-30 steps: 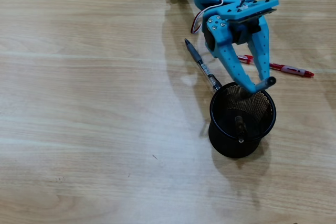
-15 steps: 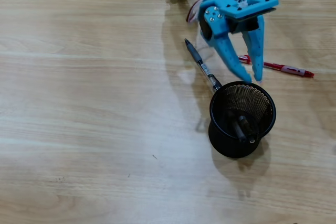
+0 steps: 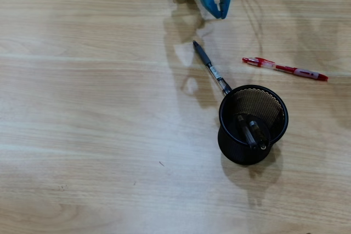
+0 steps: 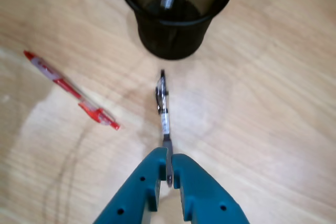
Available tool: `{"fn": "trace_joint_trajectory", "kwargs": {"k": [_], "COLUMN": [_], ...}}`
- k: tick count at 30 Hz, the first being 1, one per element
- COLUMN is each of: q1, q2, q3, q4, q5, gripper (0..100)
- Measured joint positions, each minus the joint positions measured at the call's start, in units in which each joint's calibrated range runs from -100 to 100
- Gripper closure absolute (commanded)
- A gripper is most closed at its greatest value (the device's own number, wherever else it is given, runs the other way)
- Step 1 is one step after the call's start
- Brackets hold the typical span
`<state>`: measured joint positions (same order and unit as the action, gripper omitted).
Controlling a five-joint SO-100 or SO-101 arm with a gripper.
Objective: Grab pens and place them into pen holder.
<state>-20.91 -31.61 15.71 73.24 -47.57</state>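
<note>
Your gripper (image 4: 169, 174) sits right over the tip of the black pen (image 4: 164, 111), jaws nearly together, but I can't tell if it's actually got hold. That pen lies just short of the pen holder (image 4: 157, 43), which already has pens inside. The red pen (image 3: 285, 69) waits on the table, well apart.

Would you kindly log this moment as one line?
gripper: nearly shut over black pen tip | red pen: on table | pen holder: holds pens

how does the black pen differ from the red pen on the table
The black pen is dark and lies in line with the gripper; the red pen is red with clear sections and lies off to the side. The black pen's end nearly reaches the pen holder; the red pen lies apart. Both lie flat.
</note>
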Motion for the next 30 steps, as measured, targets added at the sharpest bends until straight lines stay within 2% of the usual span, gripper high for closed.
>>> {"fn": "trace_joint_trajectory", "kwargs": {"k": [4, 7, 15, 18, 20, 24, 30], "q1": [-0.48, -0.48, -0.48, -0.48, -0.10, 0.10, -0.19], "q2": [-0.34, -0.34, -0.34, 0.00, 1.44, 4.59, 9.43], "q3": [4.26, 12.51, 38.15, 42.50, 42.68, 42.68, 42.15], "q4": [2.59, -0.78, -28.66, -34.27, -35.22, -36.34, -36.34], "q5": [-1.04, -2.76, -3.54, -3.54, -3.54, -3.54, -3.54], "gripper": [98, 98, 98, 97, 93, 79, 77]}}
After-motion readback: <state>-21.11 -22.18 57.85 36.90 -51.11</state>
